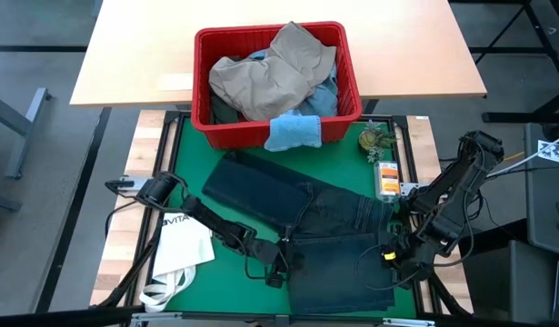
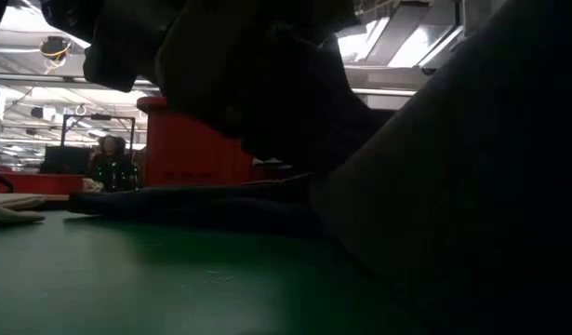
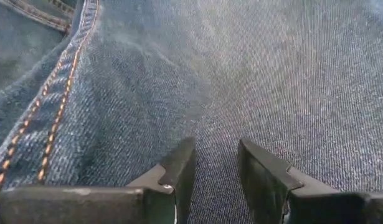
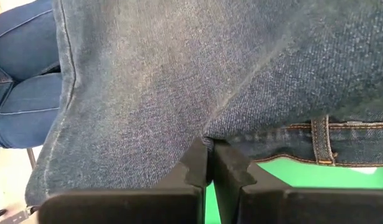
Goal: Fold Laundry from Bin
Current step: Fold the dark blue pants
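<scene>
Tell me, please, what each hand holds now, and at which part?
The right hand is shut on the dark navy jeans, pinching a fold of denim near the waistband. The left hand presses on the jeans with fingers apart, holding nothing.

Green table (image 1: 193, 150) under dark jeans (image 1: 288, 204), white tote (image 1: 184, 245) (bin (image 1: 277, 82) at far edge)
</scene>
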Robot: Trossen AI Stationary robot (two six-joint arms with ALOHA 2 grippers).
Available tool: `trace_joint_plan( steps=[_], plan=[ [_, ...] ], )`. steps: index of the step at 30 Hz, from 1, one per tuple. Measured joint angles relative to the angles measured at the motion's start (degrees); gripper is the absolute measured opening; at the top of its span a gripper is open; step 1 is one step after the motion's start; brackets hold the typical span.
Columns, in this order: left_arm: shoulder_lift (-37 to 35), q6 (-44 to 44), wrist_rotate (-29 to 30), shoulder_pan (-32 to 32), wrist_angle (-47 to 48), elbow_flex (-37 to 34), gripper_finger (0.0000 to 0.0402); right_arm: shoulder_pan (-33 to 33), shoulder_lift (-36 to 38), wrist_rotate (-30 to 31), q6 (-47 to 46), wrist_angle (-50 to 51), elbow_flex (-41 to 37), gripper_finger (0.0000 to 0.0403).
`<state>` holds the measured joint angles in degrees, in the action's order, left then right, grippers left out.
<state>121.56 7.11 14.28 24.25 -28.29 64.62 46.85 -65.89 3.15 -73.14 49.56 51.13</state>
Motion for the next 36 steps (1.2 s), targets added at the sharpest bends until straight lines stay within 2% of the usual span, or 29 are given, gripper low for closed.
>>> trace_joint_plan(
  steps=[9,19,22,30,36],
  plan=[
    [0.00,-0.02,0.04,-0.02,-0.98,0.00,0.0118,0.00,-0.02,-3.67,0.13,-0.01,0.00,0.0015],
    [0.00,-0.06,0.04,-0.02,-1.80,0.00,0.0118,0.00,-0.02,-4.29,0.17,0.05,0.00,0.0019],
    [0.00,-0.07,0.04,-0.02,-2.24,0.00,0.0118,0.02,-0.02,-4.61,0.17,0.18,0.00,0.0042],
    [-0.16,-0.26,0.04,-0.02,-5.22,-0.02,0.0118,0.04,-0.02,-4.73,0.37,1.04,0.00,0.0141],
    [-3.38,-0.26,-0.09,-0.02,-5.13,-0.02,0.0118,0.03,-0.02,-11.25,1.71,1.95,0.51,0.0157]
  ],
)
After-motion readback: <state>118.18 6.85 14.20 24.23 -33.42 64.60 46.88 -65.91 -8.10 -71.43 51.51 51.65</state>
